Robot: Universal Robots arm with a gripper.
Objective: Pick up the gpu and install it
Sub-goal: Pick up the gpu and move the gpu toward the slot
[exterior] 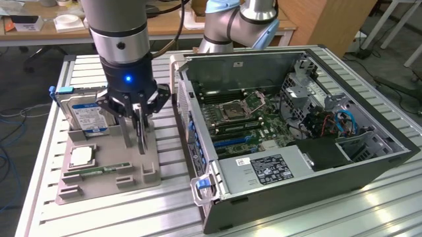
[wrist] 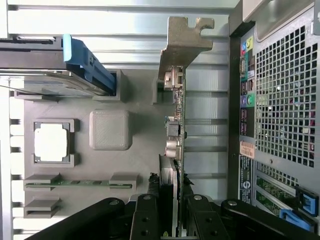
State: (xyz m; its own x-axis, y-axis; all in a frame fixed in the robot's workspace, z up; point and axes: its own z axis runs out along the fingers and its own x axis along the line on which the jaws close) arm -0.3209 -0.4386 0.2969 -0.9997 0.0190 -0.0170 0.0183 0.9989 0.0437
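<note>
Clamping gpu [wrist: 176,125] upright | hand [wrist: 172,200] above grey tray [exterior: 105,170]

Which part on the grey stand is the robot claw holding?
The thin dark card with the silver bracket, standing upright in the gripper; the blue-labelled hard drive, square chip and green memory stick sit apart.

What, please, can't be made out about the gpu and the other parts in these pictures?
Fan face of the gpu: edge-on in both views, gripper over its top.
Label text on the hard drive: too small, exterior view.
Interior of the computer case: behind its rear panel, wrist view.
</note>
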